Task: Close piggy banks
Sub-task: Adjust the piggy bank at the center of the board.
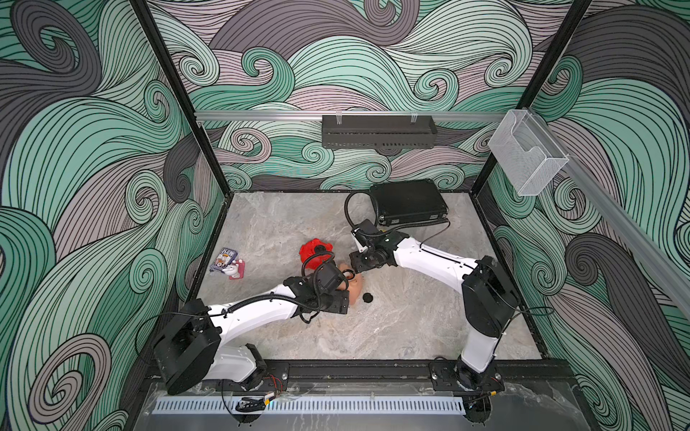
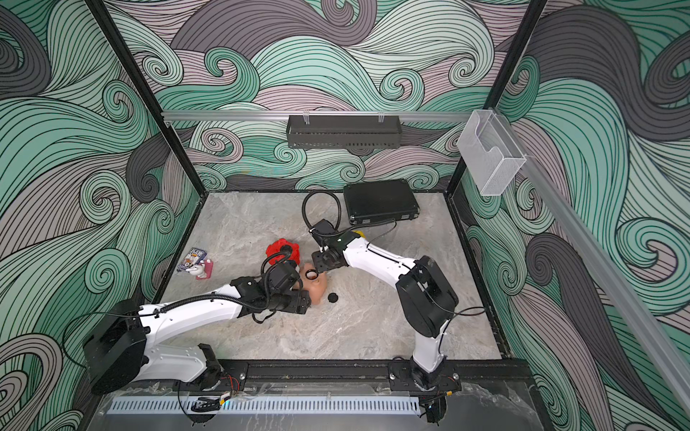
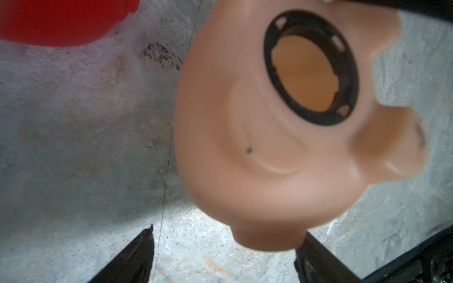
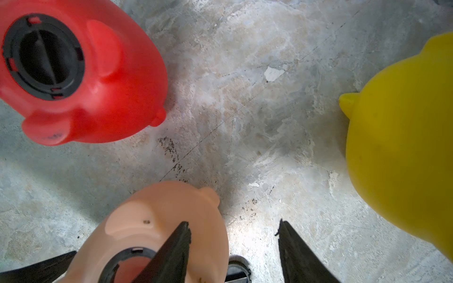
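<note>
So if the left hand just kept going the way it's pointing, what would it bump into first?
Most likely the glossy peach-pink plastic pig: it lies belly-up just ahead of the open left hand, touching or nearly touching one finger, though depth is unclear.

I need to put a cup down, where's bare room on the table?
Free: the near strip in front of the black plug, between both arm bases. Crowded: the middle, around the red pig, pink pig and both arms.
</note>
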`<state>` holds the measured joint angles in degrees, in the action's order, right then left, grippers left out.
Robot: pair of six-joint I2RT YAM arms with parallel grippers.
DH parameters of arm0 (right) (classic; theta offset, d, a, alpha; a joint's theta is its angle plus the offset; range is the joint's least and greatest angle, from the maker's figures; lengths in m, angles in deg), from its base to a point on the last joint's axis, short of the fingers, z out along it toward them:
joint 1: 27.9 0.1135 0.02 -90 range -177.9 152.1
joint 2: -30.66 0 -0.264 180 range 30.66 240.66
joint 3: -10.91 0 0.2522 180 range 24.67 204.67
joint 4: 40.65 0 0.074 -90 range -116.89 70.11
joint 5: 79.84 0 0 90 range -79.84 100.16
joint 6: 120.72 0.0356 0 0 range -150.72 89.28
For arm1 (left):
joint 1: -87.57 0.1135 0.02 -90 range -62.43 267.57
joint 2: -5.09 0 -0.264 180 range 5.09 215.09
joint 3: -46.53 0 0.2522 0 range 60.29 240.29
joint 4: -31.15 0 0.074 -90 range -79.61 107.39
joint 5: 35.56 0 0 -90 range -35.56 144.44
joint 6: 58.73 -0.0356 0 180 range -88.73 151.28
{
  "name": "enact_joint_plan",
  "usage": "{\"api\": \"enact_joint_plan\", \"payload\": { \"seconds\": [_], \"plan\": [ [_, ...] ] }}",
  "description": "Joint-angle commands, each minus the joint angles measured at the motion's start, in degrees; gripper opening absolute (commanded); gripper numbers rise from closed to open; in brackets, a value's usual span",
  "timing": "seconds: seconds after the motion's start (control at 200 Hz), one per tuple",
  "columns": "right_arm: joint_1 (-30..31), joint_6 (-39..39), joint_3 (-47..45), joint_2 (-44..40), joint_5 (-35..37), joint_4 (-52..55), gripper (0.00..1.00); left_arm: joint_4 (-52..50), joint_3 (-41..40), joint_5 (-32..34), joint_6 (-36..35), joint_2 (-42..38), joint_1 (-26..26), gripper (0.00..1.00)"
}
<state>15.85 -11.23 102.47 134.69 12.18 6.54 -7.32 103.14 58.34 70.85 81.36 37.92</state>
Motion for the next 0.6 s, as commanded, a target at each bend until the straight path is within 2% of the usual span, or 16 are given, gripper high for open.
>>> {"api": "enact_joint_plan", "payload": {
  "seconds": [0.0, 0.34, 0.595],
  "plan": [
    [-0.07, -0.19, -2.08, -2.85, 0.17, 2.53, 0.59, -2.59, 0.83, 2.64, 1.19, -1.55, -0.1, 0.88],
    [0.01, 0.48, -6.17, -7.43, -2.35, 2.83, 0.59, -5.17, 0.49, 4.81, 1.99, -4.04, 1.3, 0.88],
    [-0.07, 0.11, -3.41, -7.51, -2.06, 2.23, 0.59, -5.87, -0.98, 4.32, 2.48, -8.87, 1.48, 0.88]
  ]
}}
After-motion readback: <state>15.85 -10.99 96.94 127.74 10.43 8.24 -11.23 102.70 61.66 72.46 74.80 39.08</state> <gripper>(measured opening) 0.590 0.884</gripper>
